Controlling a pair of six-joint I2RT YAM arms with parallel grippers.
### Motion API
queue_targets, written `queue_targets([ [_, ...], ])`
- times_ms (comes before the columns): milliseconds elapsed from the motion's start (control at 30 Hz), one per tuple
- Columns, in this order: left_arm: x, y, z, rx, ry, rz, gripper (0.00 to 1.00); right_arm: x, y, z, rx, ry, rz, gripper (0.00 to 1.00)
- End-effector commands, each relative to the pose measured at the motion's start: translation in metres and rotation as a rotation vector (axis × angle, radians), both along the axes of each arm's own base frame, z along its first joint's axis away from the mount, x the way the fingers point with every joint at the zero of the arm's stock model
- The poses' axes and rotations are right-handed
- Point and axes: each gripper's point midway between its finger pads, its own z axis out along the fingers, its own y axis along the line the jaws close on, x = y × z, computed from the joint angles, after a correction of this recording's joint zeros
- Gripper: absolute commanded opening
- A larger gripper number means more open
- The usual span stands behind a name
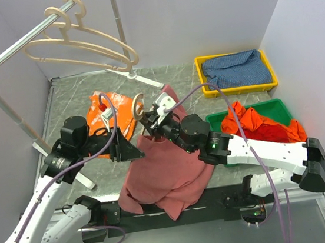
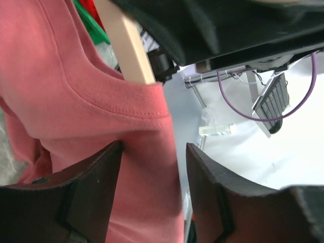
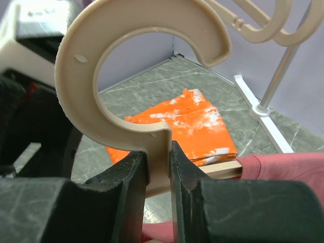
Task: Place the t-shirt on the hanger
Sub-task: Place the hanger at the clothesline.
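The dusty-rose t-shirt (image 1: 168,168) hangs from the beige hanger (image 1: 133,106) over the table's front middle. My right gripper (image 1: 151,123) is shut on the hanger's neck just under the hook; the right wrist view shows both fingers (image 3: 131,177) pressed on the neck below the hook (image 3: 101,50). My left gripper (image 1: 138,151) is open at the shirt's left shoulder. In the left wrist view its jaws stand wide apart (image 2: 154,167), with the shirt's hemmed edge (image 2: 101,101) lying between them and a hanger arm (image 2: 129,45) emerging from the cloth.
A clothes rack (image 1: 17,47) at the back left carries two like hangers (image 1: 81,42). An orange cloth with white marks (image 1: 111,113) lies on the table. A yellow tray (image 1: 238,88) holds blue cloth; a green tray (image 1: 276,106) holds a red-orange garment.
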Motion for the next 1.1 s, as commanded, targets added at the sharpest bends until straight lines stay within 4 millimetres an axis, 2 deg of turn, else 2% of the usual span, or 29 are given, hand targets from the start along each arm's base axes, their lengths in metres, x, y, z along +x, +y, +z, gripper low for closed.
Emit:
queue_targets([
  [0, -0.007, -0.006, 0.005, -0.055, -0.015, -0.038, 0.58, 0.001, -0.003, 0.059, 0.13, -0.087, -0.041, 0.0],
  [167, -0.018, -0.013, -0.007, -0.074, 0.044, -0.056, 0.48, -0.004, 0.0, 0.065, 0.155, -0.102, -0.024, 0.0],
  [300, -0.024, -0.014, -0.002, -0.139, 0.065, -0.068, 0.36, -0.011, 0.003, 0.06, 0.169, -0.111, 0.009, 0.0],
  [400, -0.027, -0.013, 0.007, -0.182, 0.07, -0.061, 0.2, -0.014, 0.003, 0.059, 0.183, -0.116, 0.015, 0.0],
  [433, -0.025, -0.013, 0.008, -0.188, 0.082, -0.042, 0.03, -0.015, 0.003, 0.059, 0.189, -0.119, 0.019, 0.0],
  [633, -0.03, -0.007, 0.017, -0.196, 0.091, -0.006, 0.01, -0.019, 0.006, 0.059, 0.194, -0.107, 0.023, 0.01],
  [667, -0.033, -0.005, 0.018, -0.192, 0.098, -0.001, 0.01, -0.018, 0.004, 0.06, 0.188, -0.093, 0.006, 0.06],
  [700, -0.033, -0.005, 0.017, -0.184, 0.107, 0.003, 0.01, -0.02, 0.006, 0.059, 0.183, -0.085, 0.007, 0.2],
  [867, -0.042, 0.002, 0.012, -0.15, 0.122, 0.016, 0.01, -0.02, -0.005, 0.063, 0.214, -0.046, -0.046, 0.51],
  [967, -0.047, 0.005, 0.01, -0.134, 0.132, 0.02, 0.01, -0.022, -0.016, 0.07, 0.238, -0.038, -0.062, 0.57],
  [1000, -0.047, 0.006, 0.009, -0.128, 0.136, 0.021, 0.01, -0.023, -0.022, 0.074, 0.255, -0.037, -0.067, 0.64],
  [1067, -0.049, 0.008, 0.009, -0.115, 0.14, 0.03, 0.01, -0.023, -0.031, 0.078, 0.286, -0.031, -0.085, 0.69],
])
